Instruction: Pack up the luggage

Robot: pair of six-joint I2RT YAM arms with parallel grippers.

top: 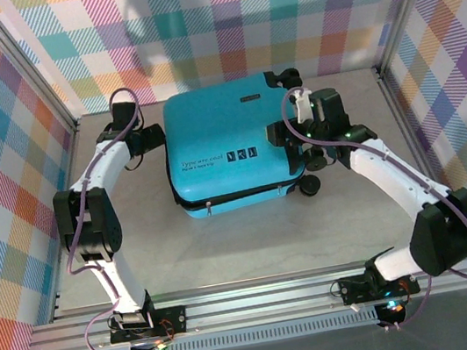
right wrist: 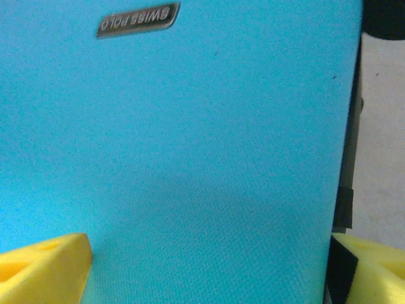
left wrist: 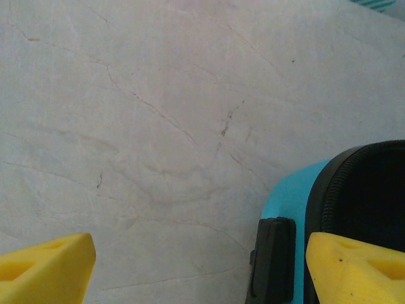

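Left gripper (left wrist: 199,272) stands wide with nothing between its yellow fingers (left wrist: 47,266), low over the marble table (top: 253,243) at the upper-left side of the luggage (top: 229,149); its right finger sits just beside the black zipper seam (left wrist: 329,190). Right gripper (right wrist: 209,266) is equally wide and empty, hovering over the turquoise shell below the name badge (right wrist: 138,19). The luggage lies flat in the middle of the top view, shells not fully together. This looks like the closing stage. Next would probably be pressing the lid down or finding the zipper pull, which calls for one gripper steadying the case. Whatever is packed inside is hidden
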